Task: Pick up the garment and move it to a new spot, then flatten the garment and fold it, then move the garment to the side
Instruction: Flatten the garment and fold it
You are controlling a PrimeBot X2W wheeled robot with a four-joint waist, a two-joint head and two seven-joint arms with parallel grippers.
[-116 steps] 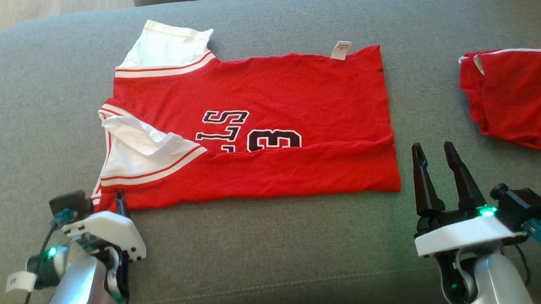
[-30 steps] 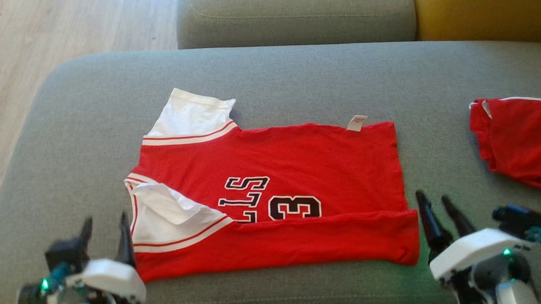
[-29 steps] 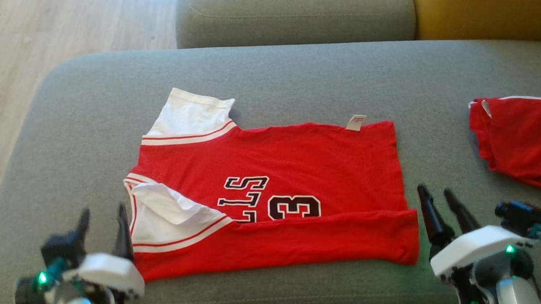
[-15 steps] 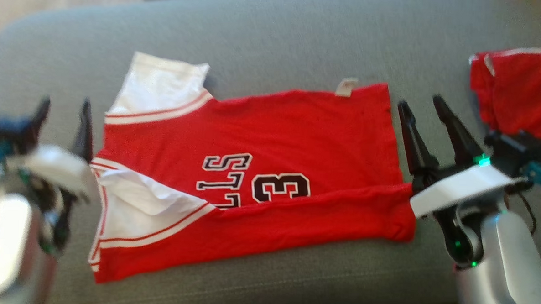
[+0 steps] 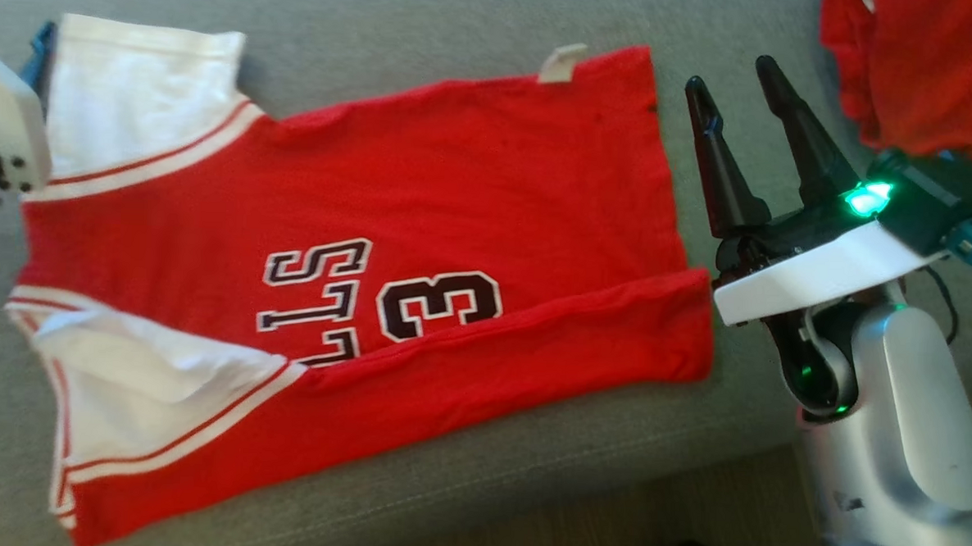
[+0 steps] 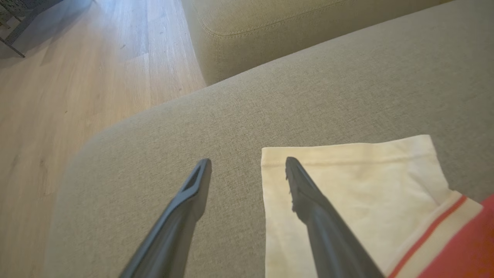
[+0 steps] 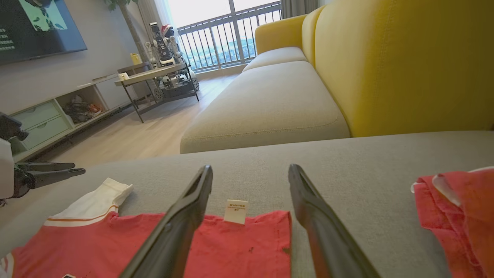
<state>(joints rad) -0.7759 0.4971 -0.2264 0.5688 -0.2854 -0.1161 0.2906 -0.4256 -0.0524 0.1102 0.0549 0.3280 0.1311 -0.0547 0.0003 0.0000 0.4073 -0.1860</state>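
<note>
The garment (image 5: 473, 182) is a red jersey with white sleeves and dark lettering. It lies flat on the grey sofa cushion (image 5: 465, 9), with its near long edge folded over the print. My right gripper (image 5: 732, 79) is open beside the jersey's right edge, near the far corner with the white tag (image 7: 236, 211). In the right wrist view its fingers straddle that tag from above the red cloth (image 7: 239, 247). My left gripper (image 6: 247, 161) is open at the far white sleeve (image 6: 347, 193), one finger above the sleeve's corner and the other above bare cushion. Nothing is held.
A second red garment (image 5: 921, 70) lies bunched at the cushion's far right. The cushion's front edge runs close below the jersey, with wood floor (image 5: 607, 516) beyond. A yellow sofa back (image 7: 405, 58) and another grey cushion (image 7: 270, 104) stand behind.
The head camera has tilted down and moved closer. Both arms have reached forward: the left gripper from the near sleeve to the far sleeve, the right along the jersey's right edge. Both stay open.
</note>
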